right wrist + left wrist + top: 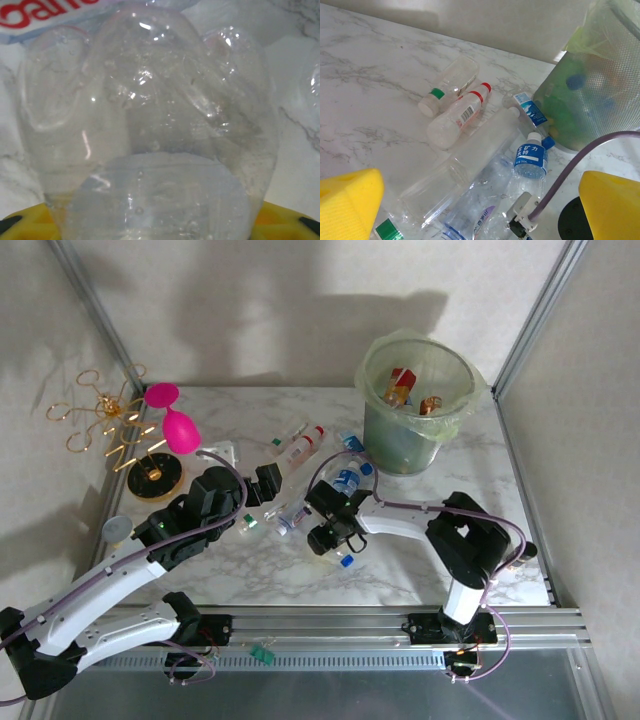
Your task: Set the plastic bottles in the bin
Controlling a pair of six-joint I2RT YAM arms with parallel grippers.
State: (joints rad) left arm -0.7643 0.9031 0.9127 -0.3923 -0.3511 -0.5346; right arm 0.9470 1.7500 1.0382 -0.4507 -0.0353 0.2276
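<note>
Several plastic bottles lie mid-table: a red-capped one point(300, 447) point(455, 117), a green-capped clear one point(451, 80), a long clear one point(470, 160) and a blue-labelled one point(347, 478) point(530, 160). My left gripper point(268, 483) point(480, 200) hovers open just left of this pile, nothing between its yellow fingers point(347, 200). My right gripper point(335, 540) point(160, 230) is shut on a clear bottle point(150, 125), whose base sits close against the camera. The pale-green bin point(372, 360) point(590, 85) stands at the back right with bottles point(400, 385) inside.
A pink goblet point(175, 425) and a gold wire stand point(105, 420) on a black base sit at the far left. A grey disc point(116, 530) lies by the left arm. A purple cable point(570, 165) arcs over the pile. Metal frame posts border the table.
</note>
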